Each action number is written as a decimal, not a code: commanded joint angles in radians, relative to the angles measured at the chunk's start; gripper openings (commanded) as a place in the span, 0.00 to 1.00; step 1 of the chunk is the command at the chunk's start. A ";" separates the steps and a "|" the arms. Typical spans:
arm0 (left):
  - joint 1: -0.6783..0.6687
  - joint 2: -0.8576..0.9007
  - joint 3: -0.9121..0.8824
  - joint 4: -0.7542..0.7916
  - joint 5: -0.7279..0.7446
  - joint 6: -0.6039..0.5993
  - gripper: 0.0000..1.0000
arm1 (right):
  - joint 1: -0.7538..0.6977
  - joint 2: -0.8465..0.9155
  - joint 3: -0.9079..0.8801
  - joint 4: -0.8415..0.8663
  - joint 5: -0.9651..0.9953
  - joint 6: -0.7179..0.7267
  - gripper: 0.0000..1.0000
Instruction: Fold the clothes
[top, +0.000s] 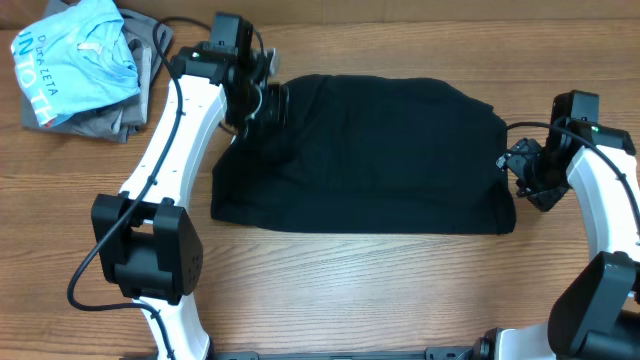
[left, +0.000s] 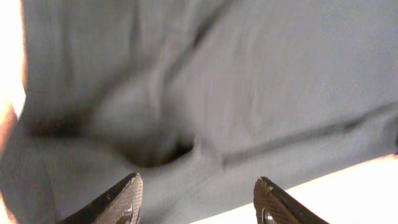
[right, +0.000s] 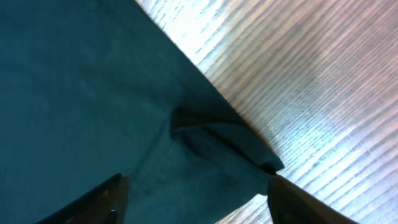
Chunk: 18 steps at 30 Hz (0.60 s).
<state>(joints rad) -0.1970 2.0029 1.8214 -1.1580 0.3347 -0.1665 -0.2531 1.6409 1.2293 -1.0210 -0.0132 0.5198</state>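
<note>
A black garment (top: 370, 155) lies spread flat across the middle of the wooden table. My left gripper (top: 262, 105) hangs over its upper left corner, open, with only cloth and a small crease (left: 174, 146) between the fingers (left: 198, 198). My right gripper (top: 522, 172) sits at the garment's right edge, open, its fingers (right: 196, 198) straddling a small folded-over corner of cloth (right: 217, 140). In the right wrist view the garment looks dark teal; in the left wrist view it looks washed-out grey.
A pile of clothes sits at the far left corner: a light blue printed shirt (top: 75, 55) on top of a grey garment (top: 110, 120). Bare wooden tabletop (top: 380, 290) runs along the front.
</note>
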 joint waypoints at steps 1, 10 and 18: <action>-0.017 -0.001 -0.033 -0.095 0.025 0.017 0.59 | 0.014 -0.010 -0.036 0.031 -0.061 -0.027 0.53; -0.019 0.037 -0.233 0.022 0.025 0.004 0.08 | 0.061 -0.008 -0.168 0.177 -0.184 -0.019 0.17; -0.019 0.038 -0.366 0.232 -0.018 -0.026 0.04 | 0.060 -0.003 -0.268 0.294 -0.134 0.027 0.15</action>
<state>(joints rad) -0.2096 2.0312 1.5024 -0.9874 0.3420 -0.1688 -0.1898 1.6409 0.9924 -0.7635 -0.1753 0.5201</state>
